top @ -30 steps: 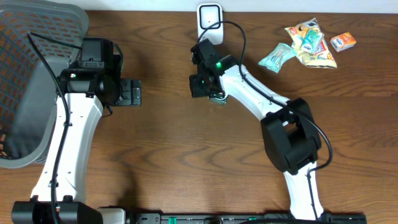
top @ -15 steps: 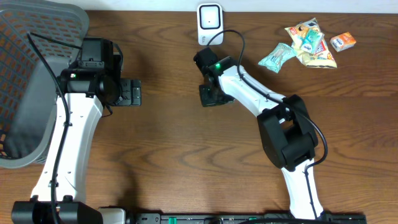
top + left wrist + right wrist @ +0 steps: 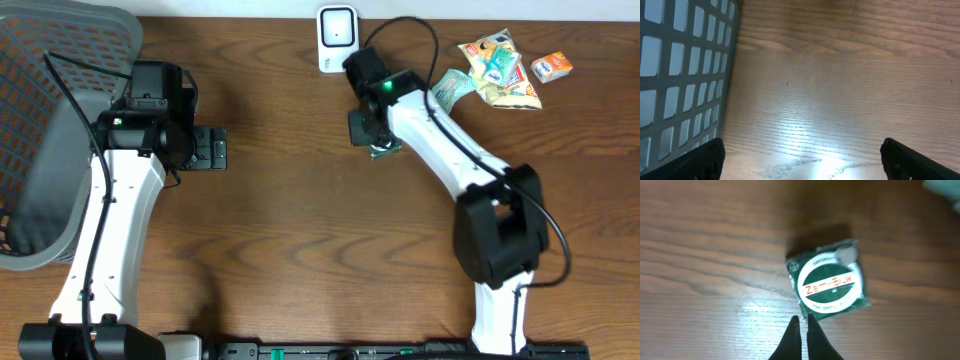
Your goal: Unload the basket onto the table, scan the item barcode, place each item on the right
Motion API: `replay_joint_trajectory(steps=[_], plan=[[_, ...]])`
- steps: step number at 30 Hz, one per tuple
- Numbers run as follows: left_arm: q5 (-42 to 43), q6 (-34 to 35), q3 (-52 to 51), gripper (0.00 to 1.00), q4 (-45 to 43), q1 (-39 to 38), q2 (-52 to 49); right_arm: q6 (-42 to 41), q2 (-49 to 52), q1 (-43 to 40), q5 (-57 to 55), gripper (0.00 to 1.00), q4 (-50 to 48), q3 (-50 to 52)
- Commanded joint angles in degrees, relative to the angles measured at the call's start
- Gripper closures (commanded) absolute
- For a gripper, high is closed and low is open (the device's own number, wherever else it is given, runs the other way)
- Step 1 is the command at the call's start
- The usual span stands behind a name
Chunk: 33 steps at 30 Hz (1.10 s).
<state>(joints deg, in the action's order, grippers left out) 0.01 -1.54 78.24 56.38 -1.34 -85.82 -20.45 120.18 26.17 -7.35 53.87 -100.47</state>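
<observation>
The item is a small green packet (image 3: 830, 282) with a white oval and red lettering. It shows from above as a green scrap (image 3: 384, 151) under the right wrist. My right gripper (image 3: 802, 319) is shut, its tips pinching the packet's near edge. Seen from overhead, the right gripper (image 3: 374, 138) hangs just below and right of the white barcode scanner (image 3: 338, 38) at the table's back edge. No barcode shows on the packet's visible face. My left gripper (image 3: 802, 160) stands open over bare wood, nothing between its fingers, left of centre (image 3: 210, 150).
A grey mesh basket (image 3: 60, 130) fills the left side, its wall (image 3: 680, 75) close to the left gripper. At the back right lie a teal packet (image 3: 447, 90), yellow snack bags (image 3: 500, 68) and a small orange box (image 3: 551, 66).
The right arm has swung to the right with the green packet, from left of and below the scanner to its lower right. The left arm has not moved.
</observation>
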Motion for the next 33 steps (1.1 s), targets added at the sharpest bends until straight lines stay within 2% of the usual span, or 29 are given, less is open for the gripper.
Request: replay_joint_trajectory(steps=[1, 2, 4, 6, 9, 13, 14, 16, 18, 20, 21, 28, 33], plan=[[-0.5, -0.4, -0.4, 0.02, 0.1, 0.0, -0.3, 1.4, -2.4, -1.8, -2.4, 0.9, -0.8, -0.7], [-0.5, -0.4, -0.4, 0.02, 0.1, 0.0, -0.3, 2.3, -2.4, -2.2, -2.4, 0.8, -1.2, -0.7], [-0.5, -0.4, -0.4, 0.02, 0.1, 0.0, -0.3, 4.9, -2.3, -2.8, -2.4, 0.53, -1.8, -0.7], [-0.5, -0.4, -0.4, 0.02, 0.1, 0.0, -0.3, 7.9, -2.1, -3.4, -2.4, 0.4, -2.2, -0.7], [-0.5, -0.4, -0.4, 0.02, 0.1, 0.0, -0.3, 9.8, -1.9, -4.5, -2.3, 0.28, -3.3, -0.7], [-0.5, -0.3, -0.4, 0.02, 0.1, 0.0, -0.3, 9.8, -1.3, -5.2, 3.5, 0.25, -5.8, -0.6], [-0.5, -0.3, -0.4, 0.03, 0.0, 0.0, -0.3, 9.8, -1.1, -5.3, 5.3, 0.27, -6.7, -0.6], [-0.5, -0.4, -0.4, 0.02, 0.1, 0.0, -0.3, 9.8, -0.4, -5.3, 8.0, 0.42, -9.1, -0.6], [-0.5, -0.4, -0.4, 0.02, 0.1, 0.0, -0.3, 9.7, 0.6, -5.2, 9.2, 0.72, -11.8, -0.6], [-0.5, -0.4, -0.4, 0.02, 0.1, 0.0, -0.3, 7.8, 2.4, -4.8, 9.5, 0.91, -14.7, -0.6], [-0.5, -0.4, -0.4, 0.02, 0.1, 0.0, -0.3, 7.1, 3.2, -4.5, 9.5, 0.97, -15.5, -0.6], [-0.5, -0.4, -0.4, 0.02, 0.1, 0.0, -0.3, 5.9, 9.4, -3.3, 9.2, 0.99, -17.7, -0.6], [-0.5, -0.4, -0.4, 0.02, 0.1, 0.0, -0.3, 5.9, 11.3, -3.2, 9.2, 0.99, -14.3, -0.6]])
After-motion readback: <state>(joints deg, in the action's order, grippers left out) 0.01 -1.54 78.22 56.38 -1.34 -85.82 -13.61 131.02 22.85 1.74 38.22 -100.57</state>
